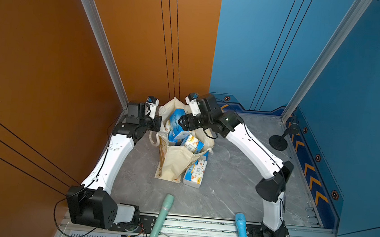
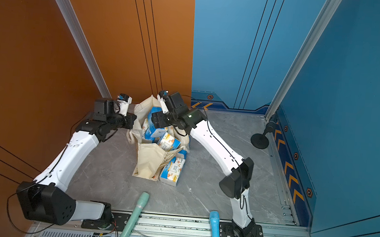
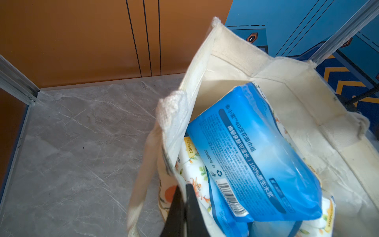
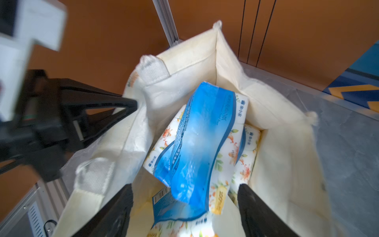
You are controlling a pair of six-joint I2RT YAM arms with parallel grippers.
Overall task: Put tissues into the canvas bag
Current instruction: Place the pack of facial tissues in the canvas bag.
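A: Since the count matters, what's left outside, nearest first?

B: At least two packs of tissues (image 1: 194,175) lie on the worktop (image 1: 238,175), touching the near-right side of the canvas bag (image 1: 175,164). They're not in yet. Poss. another blue one behind them by the bag's right wall, can't tell.

A: And the bag itself?

B: Left of the worktop's centre, towards the back, near wall slumped outward, mouth open. Several packs are inside. One floral pack (image 1: 193,144) sits at the near lip. It looks in, tho not deep.

A: Further back?

B: A blue pack (image 4: 196,143) leans on the pile inside, mid-bag. The right end effector (image 4: 185,187) hangs just above it, jaws wide apart, gripping nothing, so I'd say it's released.

A: Left side?

B: The left end effector (image 3: 184,197) is clenched on the bag's left rim, seemingly propping the mouth open.

A: Verdict?

B: Well past halfway, approx. Remaining: the outside packs. The bag looks near full, so the fit may get tight.
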